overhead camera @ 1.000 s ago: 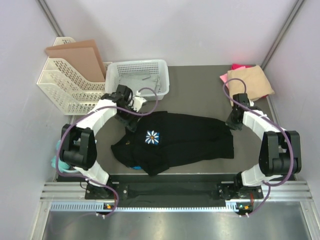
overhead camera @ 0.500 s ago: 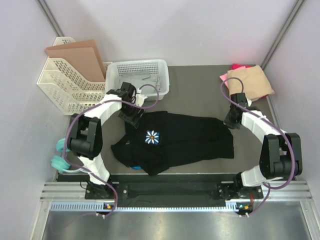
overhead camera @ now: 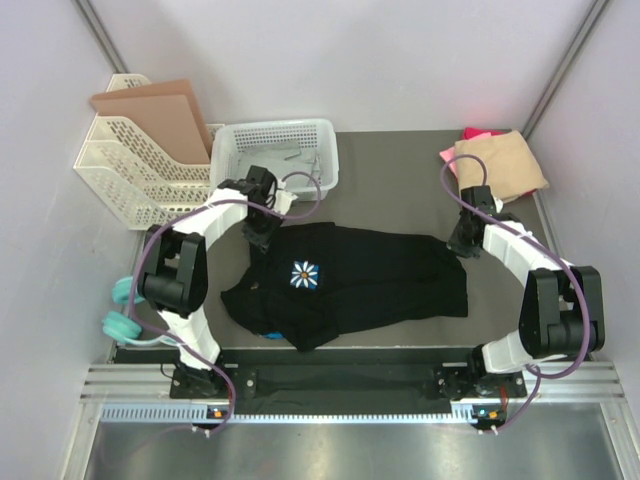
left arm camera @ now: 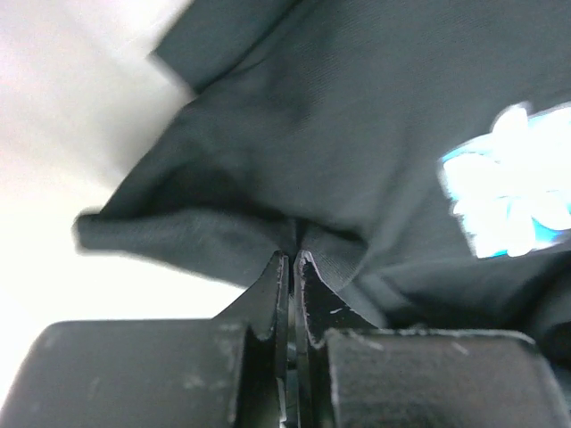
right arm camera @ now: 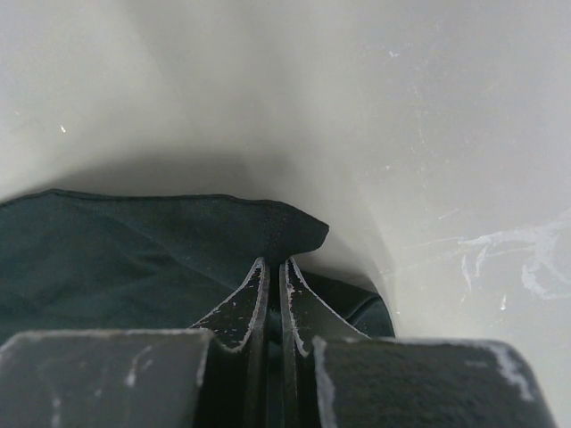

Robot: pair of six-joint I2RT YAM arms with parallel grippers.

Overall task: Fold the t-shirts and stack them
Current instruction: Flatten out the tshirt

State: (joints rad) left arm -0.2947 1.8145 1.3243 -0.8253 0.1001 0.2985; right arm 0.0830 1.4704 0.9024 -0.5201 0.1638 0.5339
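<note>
The black t-shirt [overhead camera: 370, 275] lies spread across the middle of the table, its blue-and-white flower print [overhead camera: 304, 274] facing up. My left gripper [overhead camera: 262, 236] is shut on the shirt's upper left edge; in the left wrist view the cloth [left arm camera: 268, 178] bunches between the fingertips [left arm camera: 293, 260], with the print [left arm camera: 508, 183] to the right. My right gripper [overhead camera: 463, 244] is shut on the shirt's upper right corner [right arm camera: 285, 227], which folds over the fingertips [right arm camera: 273, 266]. A folded tan t-shirt [overhead camera: 500, 165] rests at the back right on a pink t-shirt [overhead camera: 475, 133].
A white mesh basket [overhead camera: 277, 155] stands at the back, just behind my left gripper. A white rack [overhead camera: 135, 170] with brown cardboard sheets [overhead camera: 160, 115] is at the back left. Teal headphones [overhead camera: 122, 320] lie by the left arm's base.
My left gripper has moved down onto the black shirt's upper left edge and shut on it. The right gripper has kept its hold on the right corner.
</note>
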